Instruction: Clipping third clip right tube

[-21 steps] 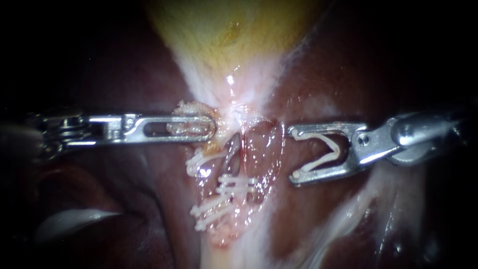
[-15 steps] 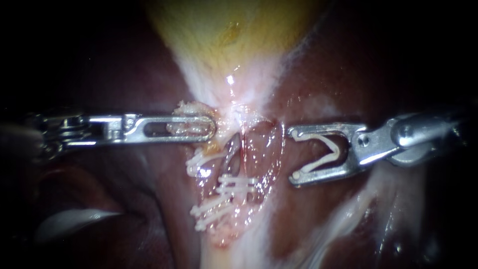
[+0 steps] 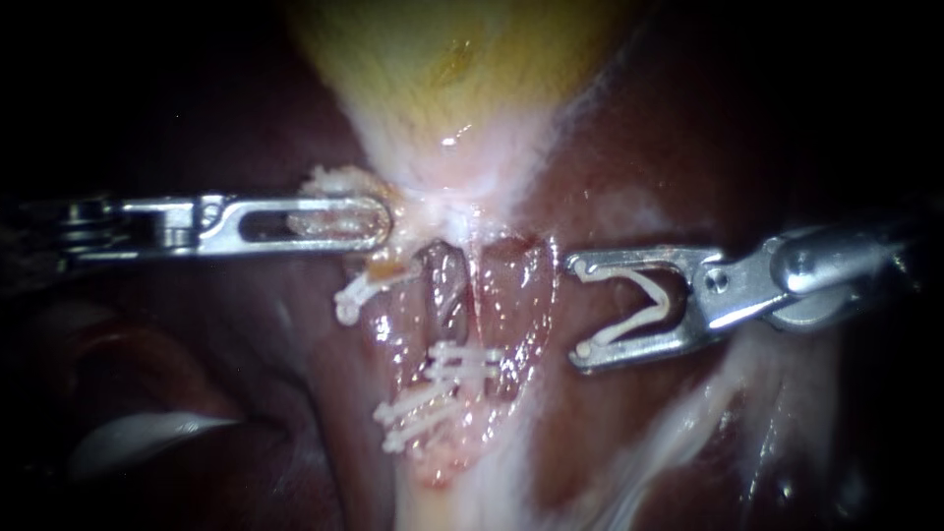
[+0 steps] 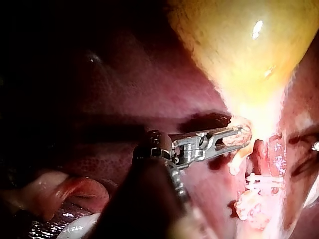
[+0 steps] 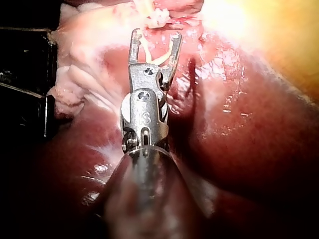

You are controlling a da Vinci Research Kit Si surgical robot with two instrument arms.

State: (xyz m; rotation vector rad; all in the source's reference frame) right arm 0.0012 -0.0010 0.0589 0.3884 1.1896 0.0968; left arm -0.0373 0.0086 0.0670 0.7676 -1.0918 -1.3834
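**Neck of the gallbladder [image 3: 442, 69], endoscope and both wrist views.**

**Hidden or unclear.** Both my shafts run off into the dark at the edges of the endoscope view. The liver [image 3: 649, 157] fades to black around the lit field. Glare blurs the edges of the tubes. In the right wrist view the tissue ahead of my jaws is cut off and washed out. A pale shape [image 3: 138, 438] low beside the left shaft cannot be identified.

**Count.**
- Two instruments.
- Two tubes side by side below the neck, parted by a thin reddish line: the left tube [image 3: 444, 290], and the right tube [image 3: 511, 295], which is nearest my right instrument.
- About five white set clips [image 3: 462, 362]. One lies high toward my left instrument, two lie level in the middle, and two slant below. The lower ones overlap, so the count is unsure.
- One further clip, carried rather than set.

**Jaws.** My left instrument [image 3: 379, 223] has its jaws clenched on pale tissue [image 3: 329, 185] at the neck. My right instrument [image 3: 578, 309] has its jaws spread wide. Each jaw bears one leg of an open clip [image 3: 644, 300], so it is grasping that clip. The clip's mouth faces the right tube, with its tips just beside the tube and not around it. I cannot tell whether they touch.
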